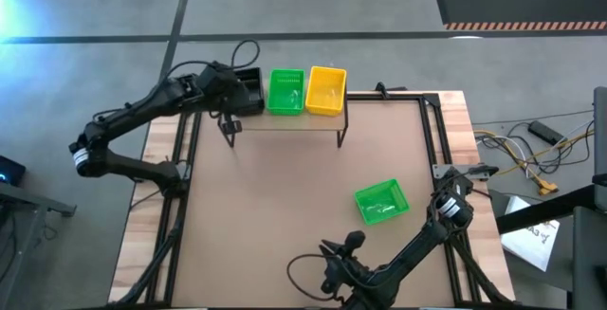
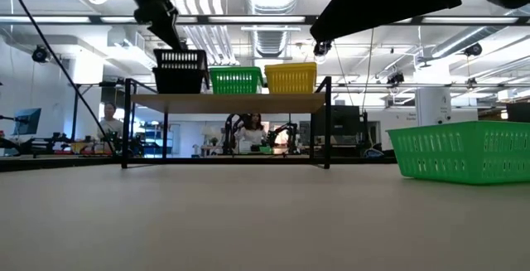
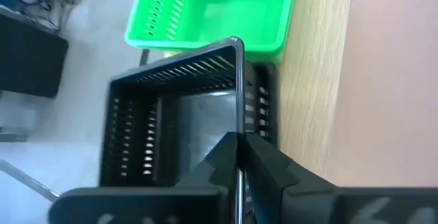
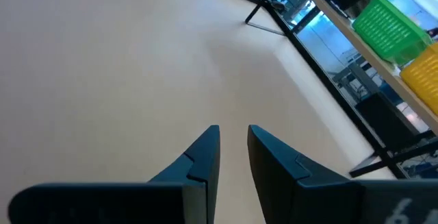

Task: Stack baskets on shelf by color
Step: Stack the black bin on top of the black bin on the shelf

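On the shelf at the table's far side, black, green and yellow baskets stand in a row. My left gripper is shut on an upper black basket over a lower black basket at the shelf's left end. Another green basket sits on its base on the table, to the right. My right gripper hovers over the table by the near edge, open by a narrow gap and holding nothing. My left gripper pinches the upper black basket by its long side wall, the one toward the table's near side. One finger is inside the basket and one outside, coming from above. The basket sits level right over the lower black one; whether it rests in it I cannot tell.
The shelf stands on thin black legs with open room beneath. Black frame rails run along the table's sides. Cables lie off the right edge. The brown tabletop between shelf and near edge is bare apart from the green basket.
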Motion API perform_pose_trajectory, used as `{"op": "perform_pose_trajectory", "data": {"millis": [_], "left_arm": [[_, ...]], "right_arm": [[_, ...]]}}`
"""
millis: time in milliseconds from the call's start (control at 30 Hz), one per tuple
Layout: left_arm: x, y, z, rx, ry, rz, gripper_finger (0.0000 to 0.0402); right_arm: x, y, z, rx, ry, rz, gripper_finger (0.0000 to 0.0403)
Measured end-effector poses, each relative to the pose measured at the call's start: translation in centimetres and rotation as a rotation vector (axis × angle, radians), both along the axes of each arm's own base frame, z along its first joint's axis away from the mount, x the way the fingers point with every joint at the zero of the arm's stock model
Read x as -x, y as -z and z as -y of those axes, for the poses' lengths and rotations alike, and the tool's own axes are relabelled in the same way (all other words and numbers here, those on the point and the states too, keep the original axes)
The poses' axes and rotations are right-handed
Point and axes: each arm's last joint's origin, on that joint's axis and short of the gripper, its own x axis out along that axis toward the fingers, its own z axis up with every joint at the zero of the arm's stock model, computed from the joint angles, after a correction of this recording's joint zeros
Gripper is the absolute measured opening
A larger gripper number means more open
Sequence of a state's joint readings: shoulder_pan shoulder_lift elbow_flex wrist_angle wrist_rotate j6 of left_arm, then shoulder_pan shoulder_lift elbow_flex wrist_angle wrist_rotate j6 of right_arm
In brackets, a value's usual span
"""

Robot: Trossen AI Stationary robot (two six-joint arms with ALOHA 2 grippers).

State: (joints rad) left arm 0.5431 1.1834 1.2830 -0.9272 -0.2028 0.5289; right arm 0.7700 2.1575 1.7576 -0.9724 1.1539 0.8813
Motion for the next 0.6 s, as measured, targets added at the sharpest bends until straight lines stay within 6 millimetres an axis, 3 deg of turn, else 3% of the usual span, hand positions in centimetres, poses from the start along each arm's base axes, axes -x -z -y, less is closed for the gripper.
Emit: {"op": "perform_pose_trajectory", "data": {"millis": [167, 400, 600], "left_arm": [[0.9, -0.7, 0.7, 0.0, 0.022, 0.038, 0.0039], [1.0, 0.1, 0.8, 0.004, 0.016, 0.015, 0.0106], [0.4, 1.7, 0.2, 0.001, 0.002, -0.067, 0.0104]], "right_arm": [[0.8, -1.0, 0.5, -0.058, 0.058, 0.039, 0.0068], [2.2, -1.9, 0.7, -0.103, 0.104, 0.027, 0.0072], [3.1, -2.1, 0.2, -0.121, 0.103, 0.043, 0.0092]]}}
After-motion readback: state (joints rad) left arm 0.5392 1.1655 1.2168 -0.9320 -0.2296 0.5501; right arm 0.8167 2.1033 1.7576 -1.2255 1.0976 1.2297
